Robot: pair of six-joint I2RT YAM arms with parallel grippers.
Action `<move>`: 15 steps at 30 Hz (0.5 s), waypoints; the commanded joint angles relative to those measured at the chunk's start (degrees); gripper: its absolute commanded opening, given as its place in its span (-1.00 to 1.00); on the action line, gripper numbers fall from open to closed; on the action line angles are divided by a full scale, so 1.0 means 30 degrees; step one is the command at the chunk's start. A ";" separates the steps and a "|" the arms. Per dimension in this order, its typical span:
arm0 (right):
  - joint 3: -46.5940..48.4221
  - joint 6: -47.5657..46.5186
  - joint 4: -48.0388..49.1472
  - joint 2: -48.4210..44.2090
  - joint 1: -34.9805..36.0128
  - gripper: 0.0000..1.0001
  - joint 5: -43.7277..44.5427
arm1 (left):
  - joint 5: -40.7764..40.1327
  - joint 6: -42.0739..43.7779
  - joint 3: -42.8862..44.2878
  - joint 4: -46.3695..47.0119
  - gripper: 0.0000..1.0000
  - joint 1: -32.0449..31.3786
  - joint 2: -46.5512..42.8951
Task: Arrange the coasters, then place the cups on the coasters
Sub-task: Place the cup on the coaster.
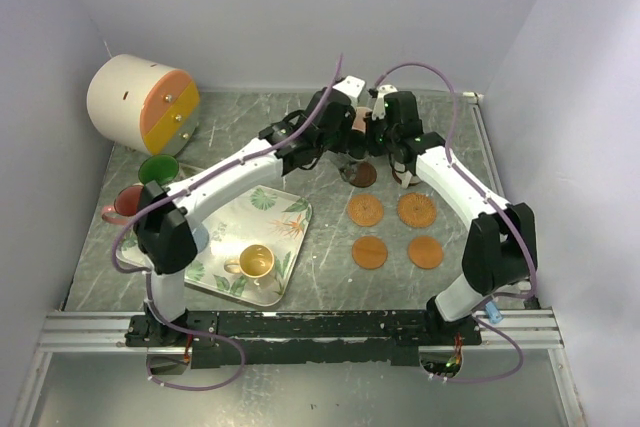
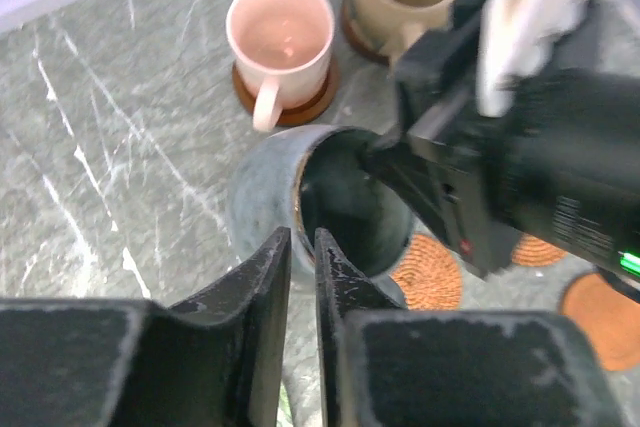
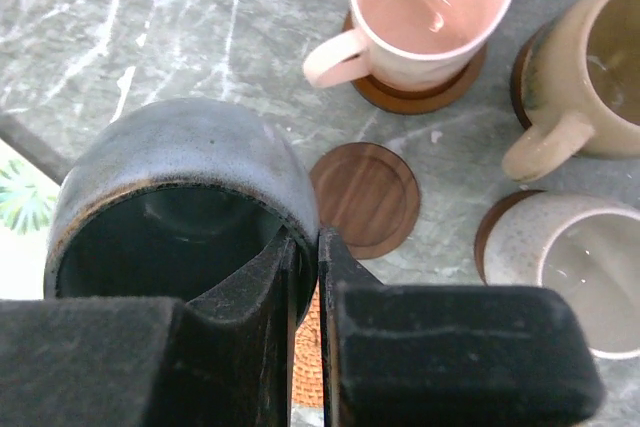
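Grey-glazed and held from two sides, the dark grey cup hangs over the desk. The right end effector pinches its rim (one finger inside, one outside), and the left end effector is closed on another stretch of rim. A bare dark coaster lies beside it, near the pink cup, tan cup and cream cup.
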 commanded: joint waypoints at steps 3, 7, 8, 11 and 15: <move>0.0479 -0.0351 0.0637 0.0211 -0.0575 -1.00 0.1529 | 0.1841 0.1465 -0.0743 0.1667 -0.32 -0.0207 -0.2424; 0.0813 -0.0294 0.0273 0.0799 -0.0622 -1.00 0.2455 | 0.0867 0.2909 -0.2305 0.2413 -0.14 -0.0168 -0.3450; 0.0955 -0.0291 0.0157 0.0976 -0.0629 -1.00 0.2619 | 0.0582 0.3285 -0.2759 0.2603 -0.11 -0.0170 -0.3725; 0.1459 -0.0209 -0.0323 0.1483 -0.0649 -1.00 0.2907 | -0.0333 0.4202 -0.3831 0.2878 -0.02 -0.0172 -0.4569; 0.2081 -0.0262 -0.1059 0.2122 -0.0711 -1.00 0.3230 | -0.1084 0.4802 -0.4888 0.3187 0.06 -0.0175 -0.5365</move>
